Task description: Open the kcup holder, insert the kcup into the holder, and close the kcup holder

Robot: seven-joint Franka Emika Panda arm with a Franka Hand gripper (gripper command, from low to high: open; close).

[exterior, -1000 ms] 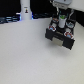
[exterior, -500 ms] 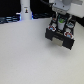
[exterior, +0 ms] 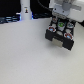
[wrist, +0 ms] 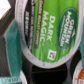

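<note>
Hovering right over the black boxy two-drawer kcup holder (exterior: 61,36) at the exterior view's right, with the white robot gripper (exterior: 61,19) directly above its open top tray. Filling most of the wrist view: the small round green-and-white foil-lidded kcup (wrist: 46,30), lettering on the lid plainly readable, pressed up close to the camera. Sitting over a dark round pocket of the holder (wrist: 45,70), though whether seated in it or just above it, impossible to tell. Showing as a green dot (exterior: 61,23) in the exterior view, just under the gripper, with red-and-white pods (exterior: 67,33) nearby in the same tray.

Fingers spread or pinching? Apart, the teal pads showing at the wrist view's left and right edges, on either side of the pod.

Judging the pod: light, thin-walled plastic with a soft foil top, easy to dent or puncture. Best taking it by the stiff pale rim or across the cup sides, gently. Standing well apart at the back: a tall white bottle-shaped object (exterior: 25,11).
</note>
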